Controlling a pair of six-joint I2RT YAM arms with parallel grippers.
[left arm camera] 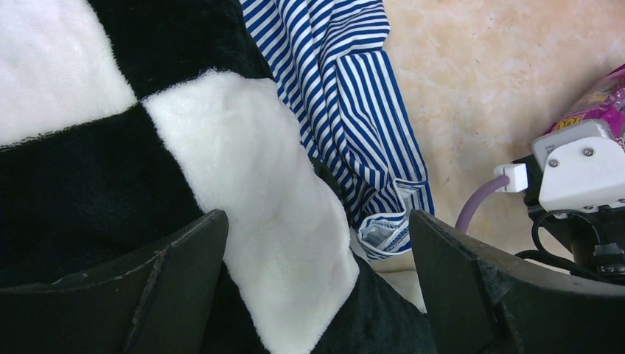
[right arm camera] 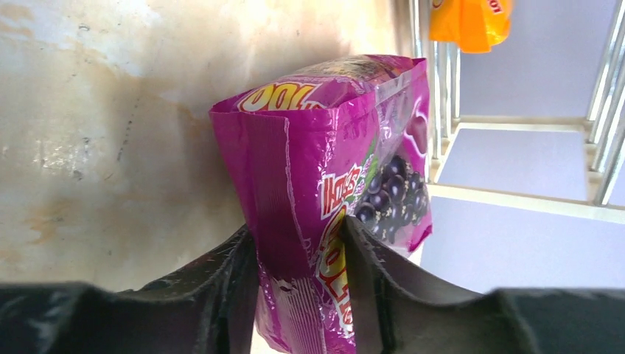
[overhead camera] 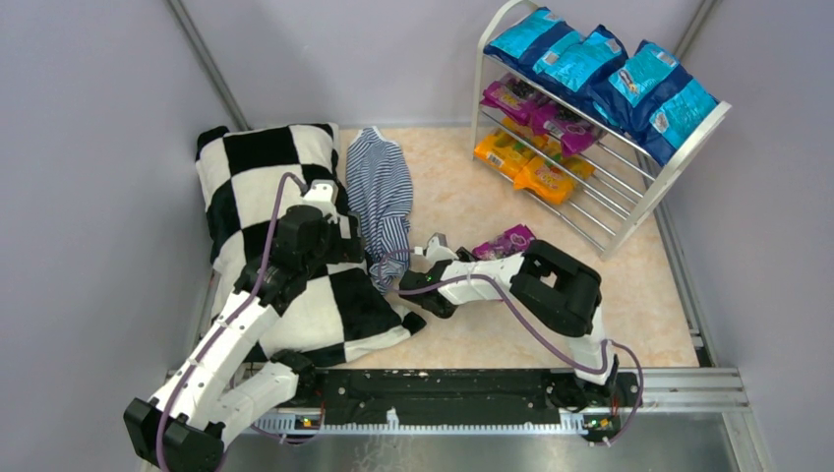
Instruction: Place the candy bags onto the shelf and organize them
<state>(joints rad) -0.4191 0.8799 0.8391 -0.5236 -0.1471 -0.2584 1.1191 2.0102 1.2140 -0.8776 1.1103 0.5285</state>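
Observation:
The white shelf (overhead camera: 679, 157) stands at the back right. It holds several blue candy bags (overhead camera: 590, 61) on the top tier, purple ones (overhead camera: 536, 108) on the middle tier and orange ones (overhead camera: 531, 169) on the lowest. My right gripper (overhead camera: 474, 256) is shut on a purple candy bag (overhead camera: 506, 240) near the floor in front of the shelf. In the right wrist view the right gripper (right arm camera: 298, 273) pinches the purple bag's (right arm camera: 346, 147) lower seam, with the shelf rods (right arm camera: 442, 88) beyond. My left gripper (left arm camera: 317, 295) is open and empty over the pillow.
A black-and-white checkered pillow (overhead camera: 266, 197) lies at the left under my left arm. A blue-and-white striped cloth (overhead camera: 382, 192) lies beside it. Grey walls close in at both sides, and a metal rail (overhead camera: 679, 383) runs along the near edge.

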